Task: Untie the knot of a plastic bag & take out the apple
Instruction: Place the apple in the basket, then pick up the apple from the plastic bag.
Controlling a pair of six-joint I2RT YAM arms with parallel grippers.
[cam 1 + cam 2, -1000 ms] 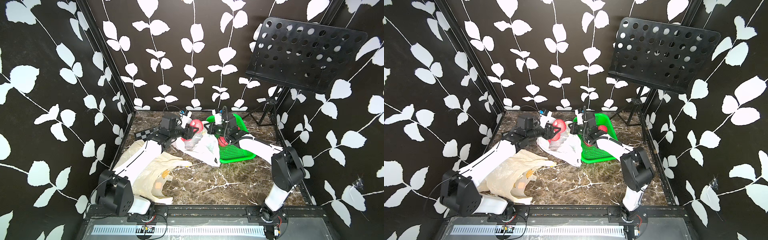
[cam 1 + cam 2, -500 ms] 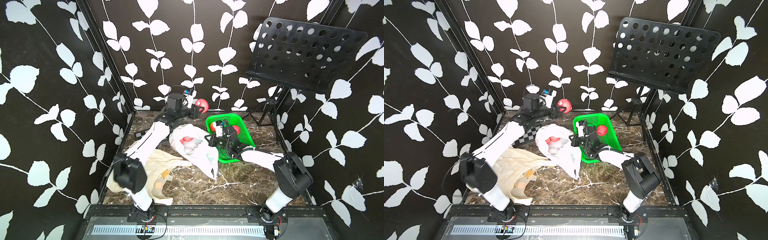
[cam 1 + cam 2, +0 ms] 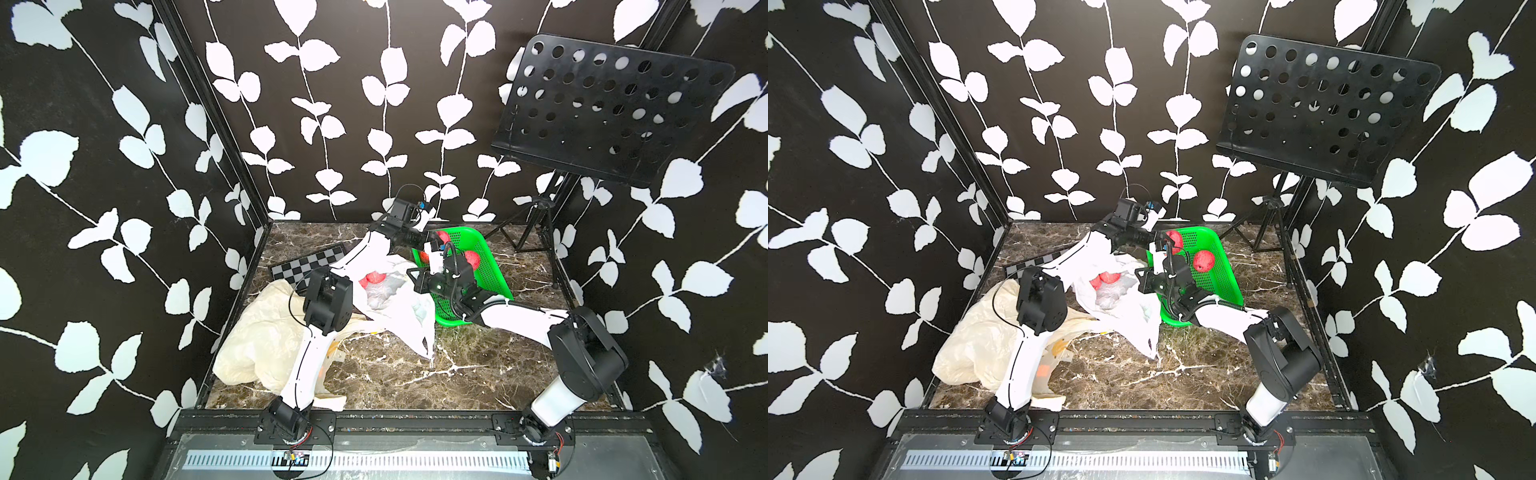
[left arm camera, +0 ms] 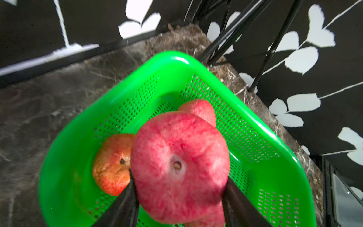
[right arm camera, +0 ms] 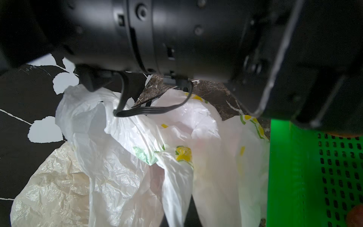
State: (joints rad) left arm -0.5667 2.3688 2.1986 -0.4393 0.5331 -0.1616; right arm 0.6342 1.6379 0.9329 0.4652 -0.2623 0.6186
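My left gripper (image 4: 179, 176) is shut on a red apple (image 4: 179, 163), its black fingers (image 4: 125, 196) pressing on both sides. It hangs over the far end of the green basket (image 4: 176, 57), as both top views show (image 3: 442, 237) (image 3: 1174, 240). The white plastic bag (image 3: 399, 307) lies open on the marble beside the basket, with red fruit (image 3: 374, 279) still inside. My right gripper (image 3: 417, 280) sits low at the bag's basket-side edge, shut on the film. Its fingertips show at the bottom edge of the right wrist view, where the bag (image 5: 137, 137) draws in toward them.
Three more apples (image 4: 112, 167) (image 4: 198, 110) lie in the basket. A cream bag (image 3: 266, 340) is crumpled at the left, and a checkerboard (image 3: 307, 264) lies behind it. A black music stand (image 3: 602, 108) on tripod legs (image 3: 528, 232) fills the back right. The left arm (image 5: 176, 39) passes right above the right wrist.
My left arm lifted the apple out of the bag, swung it up along the back wall, and brought it down over the basket. The right gripper stayed at the bag's edge.
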